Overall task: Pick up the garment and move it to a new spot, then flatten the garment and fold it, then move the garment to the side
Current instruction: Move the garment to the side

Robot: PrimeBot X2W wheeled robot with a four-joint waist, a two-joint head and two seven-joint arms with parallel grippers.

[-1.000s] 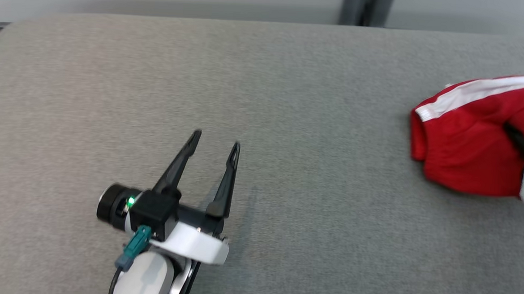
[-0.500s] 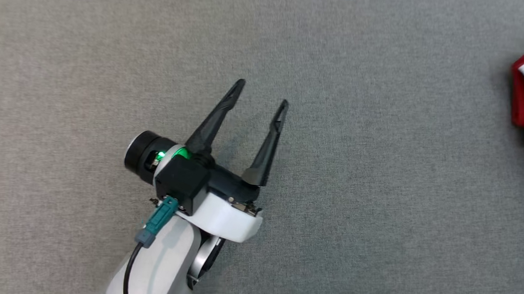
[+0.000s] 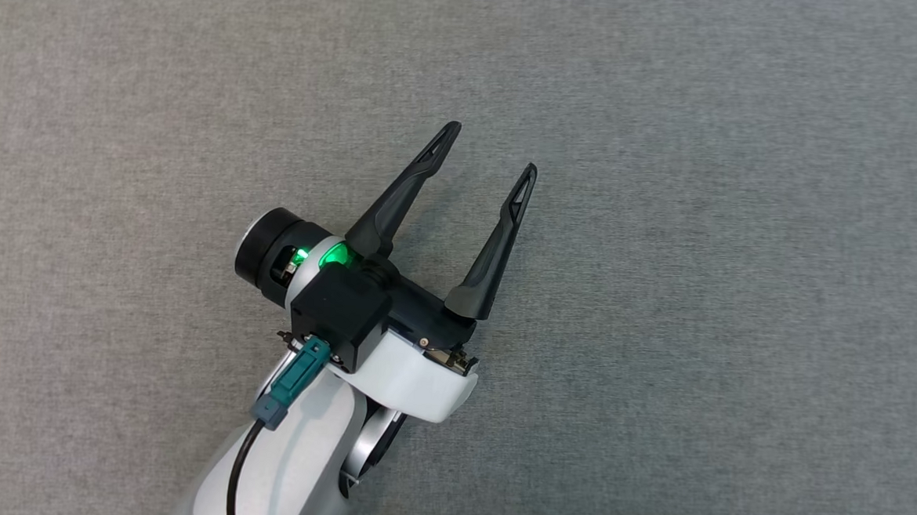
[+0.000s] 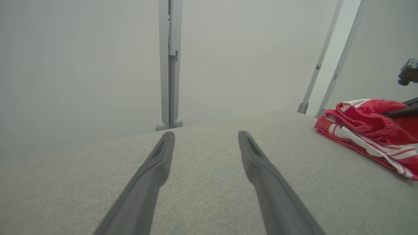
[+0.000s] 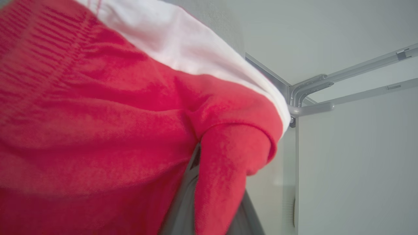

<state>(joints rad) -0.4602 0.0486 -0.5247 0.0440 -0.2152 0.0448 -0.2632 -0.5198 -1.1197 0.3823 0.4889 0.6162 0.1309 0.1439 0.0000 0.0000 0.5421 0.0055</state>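
Note:
The garment (image 4: 365, 125) is red with white stripes and lies bunched on the grey table (image 4: 209, 182), off to the right in the left wrist view. In the right wrist view the garment (image 5: 98, 124) is very close, and my right gripper (image 5: 212, 186) is shut on a fold of its red cloth. One dark finger (image 4: 403, 112) of that gripper pokes into the bundle from the right. My left gripper (image 3: 492, 149) is open over bare table, well left of the garment, with nothing between its fingers (image 4: 258, 163).
A grey padded table (image 3: 699, 301) spreads all around the left gripper. Beyond its far edge stand a pale wall and grey metal posts (image 4: 169, 65). More frame bars (image 5: 326, 85) show past the garment.
The head camera has tipped down and turned left, so the table's far edge and the garment have slid out of its picture. The left gripper stays open.

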